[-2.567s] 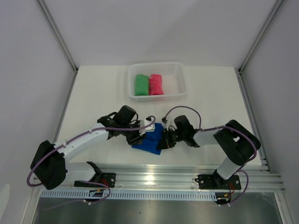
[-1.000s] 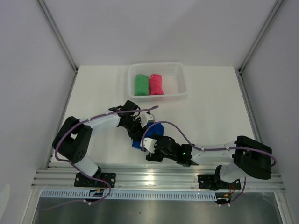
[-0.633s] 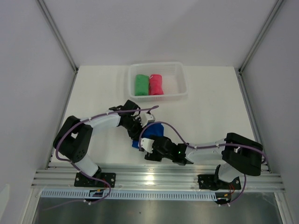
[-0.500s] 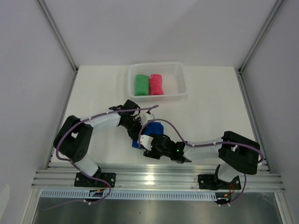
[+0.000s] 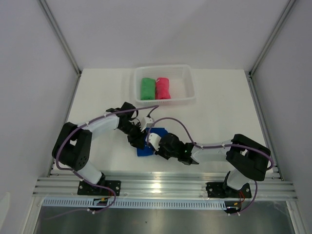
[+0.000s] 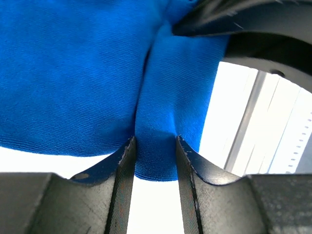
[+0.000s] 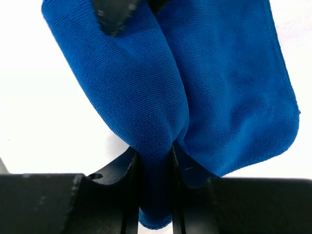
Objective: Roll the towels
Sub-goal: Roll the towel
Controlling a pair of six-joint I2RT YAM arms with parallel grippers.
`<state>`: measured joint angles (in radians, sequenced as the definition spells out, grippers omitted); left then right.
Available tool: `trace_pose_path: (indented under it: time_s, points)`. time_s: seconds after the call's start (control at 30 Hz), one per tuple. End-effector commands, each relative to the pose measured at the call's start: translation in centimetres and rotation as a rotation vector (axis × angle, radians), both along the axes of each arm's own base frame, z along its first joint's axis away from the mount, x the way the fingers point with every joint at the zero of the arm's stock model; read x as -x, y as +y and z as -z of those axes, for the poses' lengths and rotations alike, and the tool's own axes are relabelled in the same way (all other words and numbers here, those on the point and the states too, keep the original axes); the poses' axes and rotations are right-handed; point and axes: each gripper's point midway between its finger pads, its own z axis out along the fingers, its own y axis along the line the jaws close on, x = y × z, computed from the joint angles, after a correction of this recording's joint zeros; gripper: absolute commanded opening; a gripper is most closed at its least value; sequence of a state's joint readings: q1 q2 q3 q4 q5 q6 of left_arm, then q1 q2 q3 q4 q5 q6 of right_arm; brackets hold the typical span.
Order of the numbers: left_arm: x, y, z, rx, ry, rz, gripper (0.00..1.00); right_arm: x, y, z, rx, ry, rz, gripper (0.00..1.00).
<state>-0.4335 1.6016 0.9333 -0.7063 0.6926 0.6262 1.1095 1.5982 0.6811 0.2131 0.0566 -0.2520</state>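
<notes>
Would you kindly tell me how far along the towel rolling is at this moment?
Done: the green towel and pink towel lie rolled side by side in the basket. In hand: the blue towel is pinched by the right end effector, not yet by the left end effector, bunched, not yet a roll. Left: rolling it, then probably adding it to the basket.

No writing, label, brand or number can be read in any view.

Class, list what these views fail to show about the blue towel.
- Top view: blue towel mostly covered by both arms; how far rolled unclear.
- Left wrist: towel cut off by top and left edges.
- Right wrist: top edge crops it; pinched fold hidden between jaws.
</notes>
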Motion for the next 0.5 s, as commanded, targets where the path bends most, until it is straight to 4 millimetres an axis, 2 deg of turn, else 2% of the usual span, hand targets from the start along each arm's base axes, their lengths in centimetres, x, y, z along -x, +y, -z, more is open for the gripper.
trace_pose_path:
  time_s: [0.0, 0.03, 0.1, 0.2, 0.27, 0.33, 0.47]
  points:
    - [1.4, 0.0, -2.5, 0.077, -0.012, 0.062, 0.41, 3.0, -1.9, 3.0, 0.067, 0.201, -0.012, 0.09]
    - [1.2, 0.1, -2.8, 0.083, -0.029, 0.060, 0.42, 3.5, -1.6, 2.8, 0.046, 0.238, -0.028, 0.00]
    - [1.3, 0.3, -3.4, 0.096, -0.062, 0.068, 0.43, 3.7, -1.5, 2.5, 0.022, 0.297, -0.019, 0.00]
    - [1.0, 0.7, -5.7, 0.123, -0.171, 0.076, 0.45, 4.7, -1.0, 1.8, -0.012, 0.400, -0.030, 0.00]
    - [0.9, 1.0, -6.5, 0.127, -0.224, 0.085, 0.47, 5.9, -0.6, 1.1, -0.043, 0.491, -0.060, 0.00]
    - [0.7, 1.2, -7.6, 0.131, -0.301, 0.091, 0.48, 6.0, -0.3, 0.4, -0.078, 0.553, -0.059, 0.00]
    - [0.9, 1.6, -7.5, 0.136, -0.378, 0.120, 0.51, 6.9, 0.5, -1.3, -0.166, 0.678, -0.090, 0.00]
